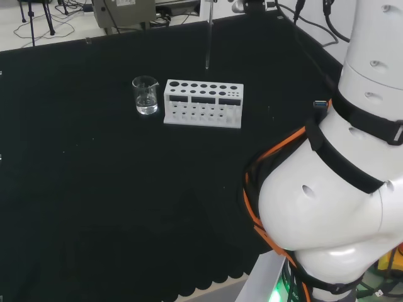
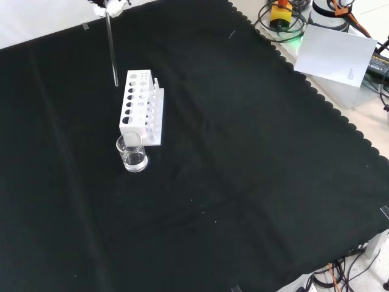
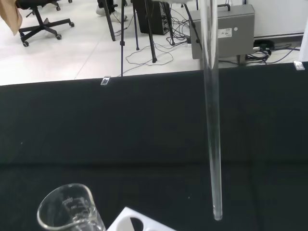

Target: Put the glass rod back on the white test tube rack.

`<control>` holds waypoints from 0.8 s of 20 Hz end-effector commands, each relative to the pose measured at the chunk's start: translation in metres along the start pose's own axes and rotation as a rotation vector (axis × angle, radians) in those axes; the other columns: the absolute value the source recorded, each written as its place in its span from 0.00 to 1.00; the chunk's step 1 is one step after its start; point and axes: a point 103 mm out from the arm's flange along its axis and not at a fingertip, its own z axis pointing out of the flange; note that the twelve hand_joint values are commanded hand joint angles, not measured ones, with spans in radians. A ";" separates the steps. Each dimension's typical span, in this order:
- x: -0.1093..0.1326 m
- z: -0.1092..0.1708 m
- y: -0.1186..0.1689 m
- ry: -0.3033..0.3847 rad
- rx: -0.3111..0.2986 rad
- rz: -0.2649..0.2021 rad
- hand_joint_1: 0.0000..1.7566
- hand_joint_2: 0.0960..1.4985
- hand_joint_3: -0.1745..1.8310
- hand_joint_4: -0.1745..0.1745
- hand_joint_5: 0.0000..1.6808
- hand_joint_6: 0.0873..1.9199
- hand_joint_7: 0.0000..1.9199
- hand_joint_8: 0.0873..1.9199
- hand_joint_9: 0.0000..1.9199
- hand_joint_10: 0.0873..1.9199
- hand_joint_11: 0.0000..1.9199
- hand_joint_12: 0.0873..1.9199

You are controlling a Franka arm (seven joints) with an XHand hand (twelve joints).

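We see the glass rod (image 2: 112, 52) hanging upright above the cloth (image 2: 255, 170), its lower tip off the far side of the white test tube rack (image 2: 141, 106), toward the cloth's far left corner in the front view. The hand (image 2: 109, 6) shows at that view's top edge, seemingly pinching the rod's upper end, though we cannot tell its fingers' pose. We judge the risk to be the tip missing a hole and striking the rack's top, or swinging against the beaker (image 2: 132, 153). We can read no writing anywhere.
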 end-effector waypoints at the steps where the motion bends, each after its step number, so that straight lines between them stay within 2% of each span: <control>1: 0.008 -0.004 -0.014 -0.008 0.001 -0.004 0.75 0.72 0.00 0.00 0.80 0.00 0.63 0.47 0.89 0.33 0.68 0.40; 7: 0.013 -0.005 -0.021 -0.027 -0.026 -0.002 0.75 0.72 0.00 0.00 0.80 0.00 0.63 0.47 0.89 0.33 0.68 0.40; 16: 0.028 -0.004 -0.035 -0.029 -0.014 -0.004 0.75 0.72 0.00 0.00 0.80 0.00 0.63 0.47 0.89 0.33 0.68 0.40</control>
